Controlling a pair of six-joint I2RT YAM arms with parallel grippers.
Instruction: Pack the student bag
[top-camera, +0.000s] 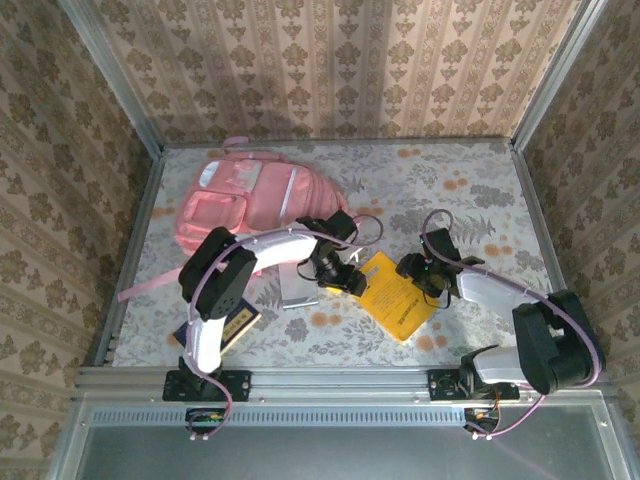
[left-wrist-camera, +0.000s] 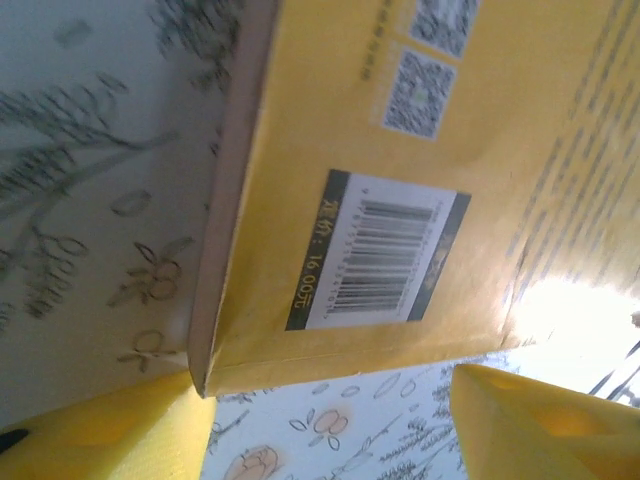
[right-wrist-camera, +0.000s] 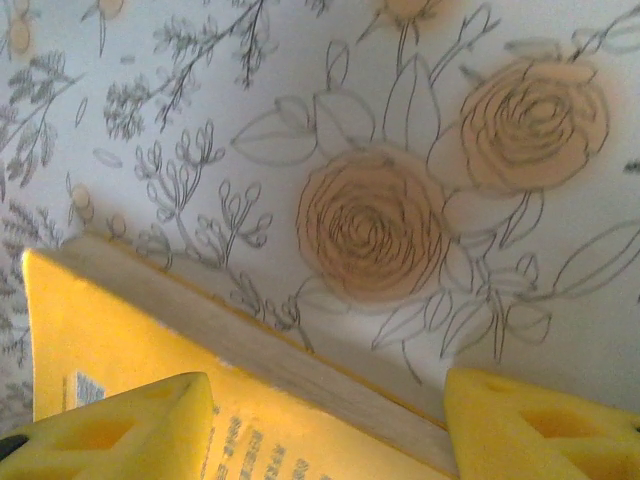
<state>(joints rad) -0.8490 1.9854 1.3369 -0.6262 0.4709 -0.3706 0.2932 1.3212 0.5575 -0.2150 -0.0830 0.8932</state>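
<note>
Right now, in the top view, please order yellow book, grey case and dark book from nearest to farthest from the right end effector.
1. Yellow book, right beside the right end effector.
2. Grey case, centre, beyond the book.
3. Dark book, near left, by the left arm.

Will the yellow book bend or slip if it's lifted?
The yellow book looks like a thin paperback, so it would probably sag if lifted by one edge. Glare on its cover suggests it may slip.

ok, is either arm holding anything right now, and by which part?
Nothing is held. Both sets of jaws stand open at the yellow book: left gripper by a corner, right gripper over its page edge.
</note>
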